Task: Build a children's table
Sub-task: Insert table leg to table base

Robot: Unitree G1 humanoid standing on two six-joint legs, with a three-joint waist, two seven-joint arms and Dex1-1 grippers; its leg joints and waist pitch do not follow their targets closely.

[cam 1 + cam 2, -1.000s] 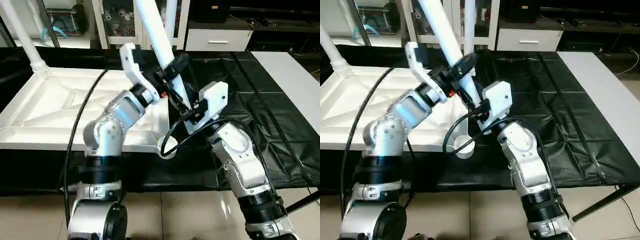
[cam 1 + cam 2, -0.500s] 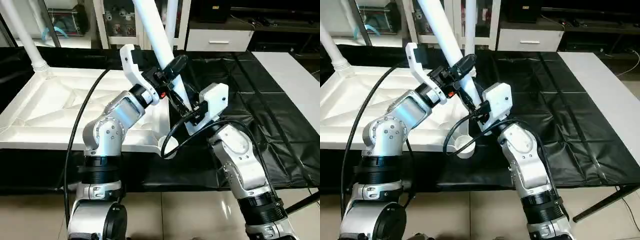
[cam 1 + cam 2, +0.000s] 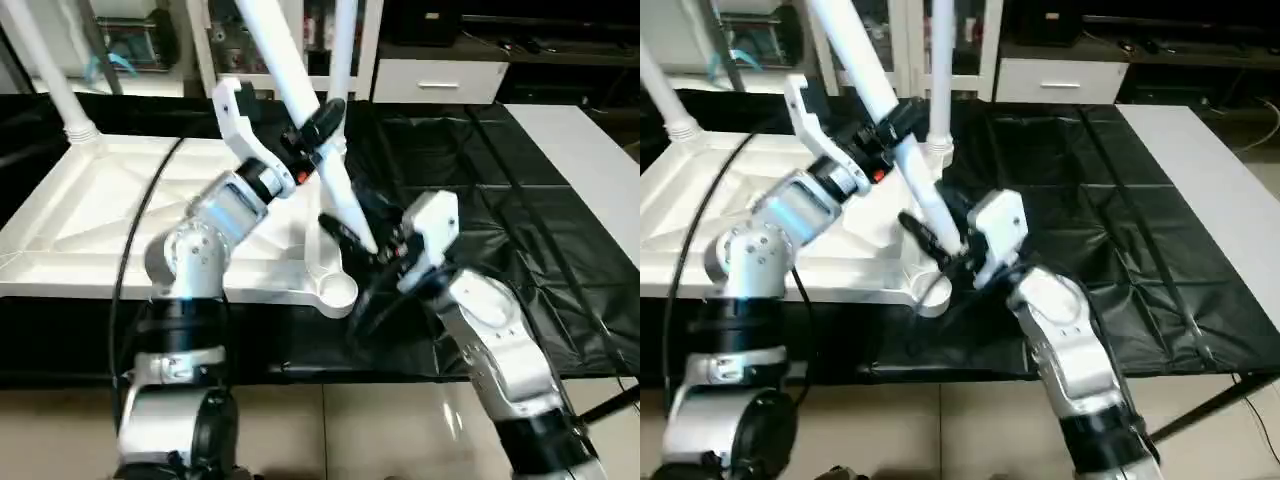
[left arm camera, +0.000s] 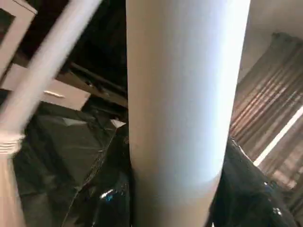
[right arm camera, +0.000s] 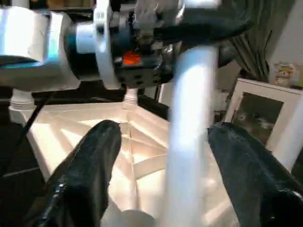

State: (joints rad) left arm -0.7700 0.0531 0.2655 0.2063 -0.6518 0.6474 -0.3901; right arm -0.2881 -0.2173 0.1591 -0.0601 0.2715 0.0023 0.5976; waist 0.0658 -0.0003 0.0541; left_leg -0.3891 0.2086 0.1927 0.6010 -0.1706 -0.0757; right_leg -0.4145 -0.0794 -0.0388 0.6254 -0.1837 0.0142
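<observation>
The white table top (image 3: 100,210) lies ribbed side up on the left. One leg (image 3: 50,80) stands in its far left corner and another leg (image 3: 345,50) in its far right corner. My left gripper (image 3: 322,125) is shut on a third leg (image 3: 290,70), which tilts with its top to the left; this held leg (image 4: 180,94) fills the left wrist view. Its lower end hangs just above and right of the near right corner socket (image 3: 338,292). My right gripper (image 3: 358,225) is open, one of its fingers (image 5: 90,175) wide to each side of the leg's lower part (image 5: 189,118).
The black-draped work table (image 3: 500,180) stretches to the right of the top. A white surface (image 3: 590,150) borders it at the far right. White cabinets (image 3: 440,75) and shelves stand behind. Black cables trail from both forearms.
The left gripper and the held leg have shifted left, with the leg's lower end nearer the corner socket. The right arm has dropped lower, its fingers now spread around the leg.
</observation>
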